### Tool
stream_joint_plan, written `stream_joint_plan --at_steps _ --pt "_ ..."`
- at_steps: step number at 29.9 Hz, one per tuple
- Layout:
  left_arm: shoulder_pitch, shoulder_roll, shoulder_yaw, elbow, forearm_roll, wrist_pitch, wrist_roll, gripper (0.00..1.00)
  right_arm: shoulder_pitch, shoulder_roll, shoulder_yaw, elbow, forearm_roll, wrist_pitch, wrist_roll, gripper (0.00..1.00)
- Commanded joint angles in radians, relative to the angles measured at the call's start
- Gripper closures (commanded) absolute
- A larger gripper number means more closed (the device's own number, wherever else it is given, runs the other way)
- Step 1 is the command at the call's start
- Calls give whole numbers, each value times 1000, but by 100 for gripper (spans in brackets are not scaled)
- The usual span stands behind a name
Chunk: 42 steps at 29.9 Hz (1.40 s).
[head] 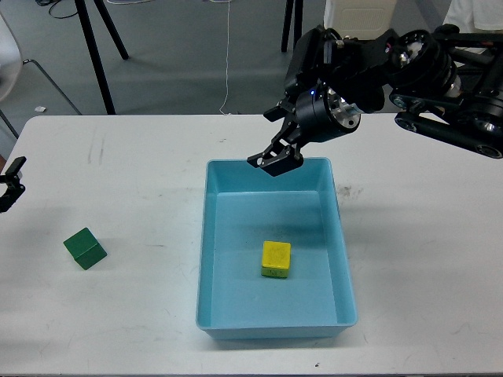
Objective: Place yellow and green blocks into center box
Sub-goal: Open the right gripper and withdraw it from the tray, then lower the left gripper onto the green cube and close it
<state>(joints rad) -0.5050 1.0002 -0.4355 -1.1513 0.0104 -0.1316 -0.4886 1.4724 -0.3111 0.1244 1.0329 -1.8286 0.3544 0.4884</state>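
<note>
Yellow block (276, 259) sits flat on the floor of the light-blue box (206, 259), roughly mid-floor and apart from every wall. Nothing touches it. That half of the job reads as done.

Right gripper (275, 160) hangs above the box's far rim, empty. It is dark and seen at an angle; the fingers are spread. Its height over the rim suggests clearance so the arm can swing without clipping the wall.

Green block (84, 248) lies on the white table (424, 298), well left of the box, slightly rotated, untouched. Left gripper (8, 182) shows only as a dark sliver at the left edge, up and away from the green block; finger state cannot be told.

Judgement: green block is the remaining piece, and it lies on the left arm's side, so that arm is the natural one to fetch it.
</note>
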Motion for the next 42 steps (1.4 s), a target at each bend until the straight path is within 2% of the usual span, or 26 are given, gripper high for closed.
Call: stream_joint_plan --at_steps 1,4,5,8,11,13,19,25,29,31,35,42 --pt "-76 17 -9 73 146 -96 0 0 -78 85 211 -42 12 5 0 2" --pt "-99 58 -31 128 152 -322 0 0 -133 122 316 -42 113 11 0 2" --pt "-106 63 -40 148 157 -357 0 0 -145 127 337 -40 158 12 0 2" --pt "-161 86 -45 203 235 -357 0 0 -184 129 385 -37 366 9 0 2" --pt "-243 104 -46 231 502 -357 0 0 -274 118 458 -16 584 9 0 2" --pt "-283 113 -48 229 694 -357 0 0 -337 104 518 16 649 11 0 2" --pt "-346 184 -57 125 1192 -357 0 1 -576 -8 717 186 658 9 0 2" --pt "-351 242 -54 -152 1558 -357 0 1 -866 -98 924 331 660 -2 0 2" --pt "-339 233 -42 -266 1830 -357 0 1 -1079 -140 1069 438 661 -2 0 2" --pt "-331 226 -28 -283 1948 -357 0 2 -1183 -155 1116 481 661 -2 0 2" --pt "-333 170 89 -285 2099 -357 0 2 -1343 -189 1182 522 664 -3 0 2" --pt "-336 103 175 -283 2171 -357 0 2 -1500 -187 1348 521 695 -6 0 2"
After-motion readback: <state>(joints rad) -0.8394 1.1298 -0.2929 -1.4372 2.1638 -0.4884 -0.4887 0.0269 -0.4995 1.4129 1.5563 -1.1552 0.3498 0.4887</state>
